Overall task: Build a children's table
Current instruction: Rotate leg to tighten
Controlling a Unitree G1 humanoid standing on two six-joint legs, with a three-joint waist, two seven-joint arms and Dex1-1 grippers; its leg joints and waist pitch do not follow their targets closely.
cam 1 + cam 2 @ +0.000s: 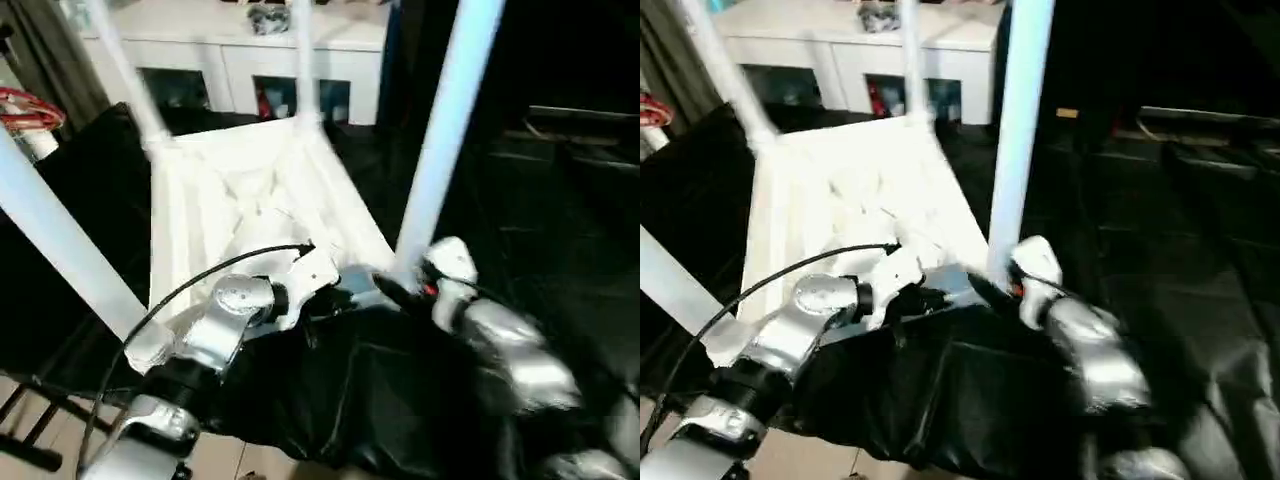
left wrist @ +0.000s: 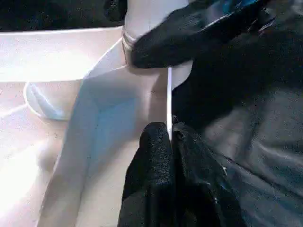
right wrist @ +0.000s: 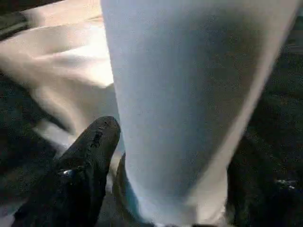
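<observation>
Four white legs (image 1: 445,130) stood up from the inverted table top (image 1: 250,215), which lay ribbed side up on a black cloth (image 1: 380,400) at the centre of the head view. We judged the assembly light, hollow plastic: stiff at the ribs and sockets, smooth and likely slippery along the tapered tubes, so the surest holds appeared to be the thin rim and the leg bases close to the sockets. The left gripper (image 2: 169,137) was pinched shut on the top's thin near edge, at about 6 o'clock of the top. The right gripper (image 1: 400,290) sat at the base of the near-right leg, at about 4 o'clock, its fingers (image 3: 90,156) spread either side of the tube; we could not tell whether they pressed on it. A white cabinet (image 1: 250,50) with glass doors stood at 12 o'clock, well apart. We judged the loose cloth folds by the near edge the likeliest thing to snag.
</observation>
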